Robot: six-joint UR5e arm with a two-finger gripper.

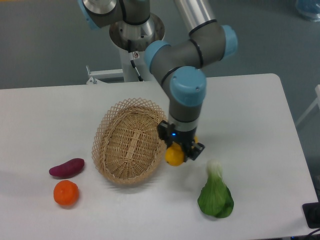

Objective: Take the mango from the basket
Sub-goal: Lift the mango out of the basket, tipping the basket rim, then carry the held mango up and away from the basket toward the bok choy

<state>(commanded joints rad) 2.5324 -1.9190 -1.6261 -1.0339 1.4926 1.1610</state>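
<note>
You have the mango (174, 156) clamped between the gripper (180, 151) fingers, hanging clear of the basket (131, 141), just beside its right rim and above the counter (250, 110). The basket looks to hold nothing now, so I judge the pick essentially done. What is left, if anything, is keeping the hold secure; a leafy green vegetable (215, 194) lies near below.

arm bent downward, gripper (180, 151) jaws clamped
</note>
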